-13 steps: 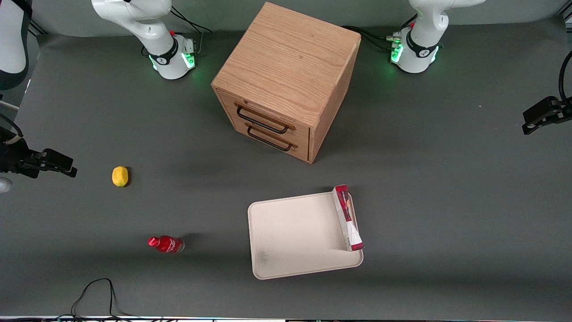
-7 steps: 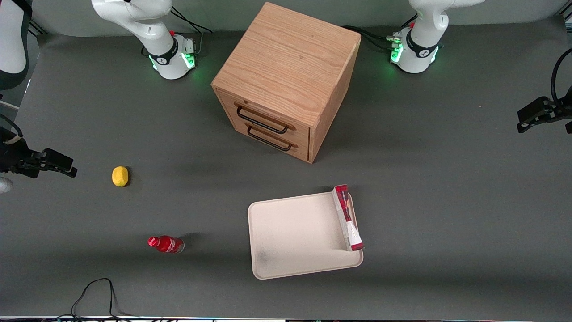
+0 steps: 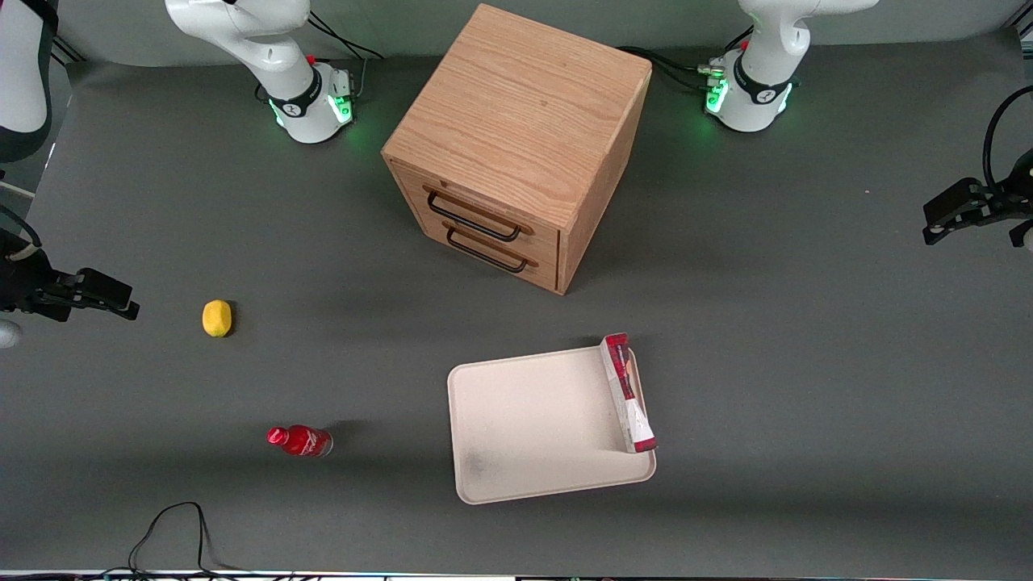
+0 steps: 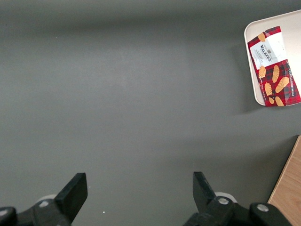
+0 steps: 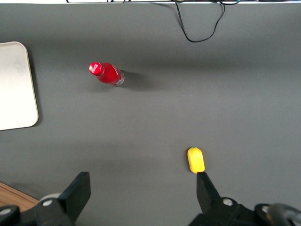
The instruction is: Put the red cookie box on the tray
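The red cookie box [image 3: 629, 393] lies on the cream-white tray [image 3: 524, 420], along the tray's short side toward the working arm's end. In the left wrist view the red cookie box [image 4: 274, 66] shows its red tartan face on the tray [image 4: 268, 23]. My left gripper [image 3: 934, 224] hangs over bare table at the working arm's end, well apart from the tray and farther from the front camera than it. Its fingers stand wide open with nothing between them [image 4: 138, 181].
A wooden two-drawer cabinet [image 3: 516, 145] stands farther from the front camera than the tray; its corner [image 4: 289, 188] shows in the left wrist view. A yellow lemon [image 3: 216, 317] and a small red bottle [image 3: 300, 440] lie toward the parked arm's end. A black cable [image 3: 169, 532] loops at the front edge.
My left gripper has drifted a little inward from the working arm's end of the table toward the cabinet. The cookie box and tray have not moved.
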### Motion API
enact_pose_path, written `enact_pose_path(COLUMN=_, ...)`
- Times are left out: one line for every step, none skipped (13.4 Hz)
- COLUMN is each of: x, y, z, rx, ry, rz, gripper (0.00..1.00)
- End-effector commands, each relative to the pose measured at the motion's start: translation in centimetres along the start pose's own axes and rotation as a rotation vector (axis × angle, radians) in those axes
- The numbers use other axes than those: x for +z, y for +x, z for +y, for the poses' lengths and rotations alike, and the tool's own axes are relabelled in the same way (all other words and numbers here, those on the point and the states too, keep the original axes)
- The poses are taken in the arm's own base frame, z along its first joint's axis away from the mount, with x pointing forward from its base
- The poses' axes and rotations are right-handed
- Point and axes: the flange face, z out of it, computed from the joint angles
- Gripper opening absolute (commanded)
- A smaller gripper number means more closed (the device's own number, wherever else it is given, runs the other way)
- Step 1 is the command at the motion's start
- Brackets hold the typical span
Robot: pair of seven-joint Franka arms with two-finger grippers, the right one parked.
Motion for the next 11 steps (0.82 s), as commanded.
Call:
enact_pose_path(x=-0.91, y=-1.4, z=0.51, rx=-0.006, ry=-0.009, rz=-0.003, gripper=1.0)
enact_pose_path(x=-0.72, y=-1.29, z=0.68, rx=-0.012, ry=-0.011, rz=-0.012, gripper=1.0)
enact_pose_path(x=-0.62, y=-1.26, z=0.63, rx=-0.042, ry=-0.014, rz=-0.015, gripper=1.0)
enact_pose_path(x=-0.51, y=-1.3, z=0.62, rx=-0.053, ry=-0.035, rz=-0.019, gripper=1.0)
enact_pose_path(x=-0.43, y=-1.4, z=0.66, rx=-0.057, ry=-0.046, rz=-0.028, gripper=1.0)
enact_pose_path(x=-0.23, y=-1.51, z=0.88, rx=-0.081, ry=-0.072, rz=-0.044, gripper=1.0)
enact_pose_path(x=-0.3, y=-1.51, z=1.0, rx=-0.091, ry=-0.091, rz=-0.045, gripper=1.0)
enact_pose_path(x=-0.28, y=-1.54, z=0.92, rx=-0.088, ry=-0.091, rz=-0.046, gripper=1.0)
enact_pose_path(x=-0.26, y=-1.56, z=0.75, rx=-0.093, ry=-0.091, rz=-0.048, gripper=1.0)
enact_pose_path(x=-0.19, y=-1.57, z=0.76, rx=-0.093, ry=-0.091, rz=-0.049, gripper=1.0)
enact_pose_path(x=-0.25, y=-1.58, z=0.75, rx=-0.093, ry=-0.091, rz=-0.049, gripper=1.0)
